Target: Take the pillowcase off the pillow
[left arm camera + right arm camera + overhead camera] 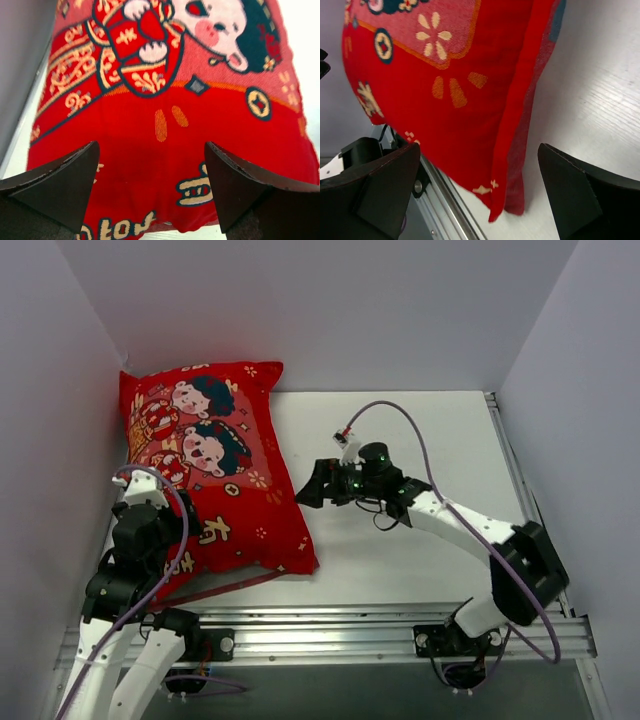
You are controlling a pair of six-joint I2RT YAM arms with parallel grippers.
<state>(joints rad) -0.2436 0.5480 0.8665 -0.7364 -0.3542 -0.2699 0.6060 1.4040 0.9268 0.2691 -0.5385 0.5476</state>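
Left hand spread wide and empty, poised over lower end of red pillowcase. Right hand equally wide and empty, centre frame, just beside pillowcase's right edge. Pillowcase lying puffed on white tabletop, left half of overhead view.

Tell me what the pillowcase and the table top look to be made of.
The pillowcase: woven cloth, matte; fine ribbed weave and a stitched edge seam show. The table top: white, faintly streaked, slightly shiny; probably laminate or painted board.
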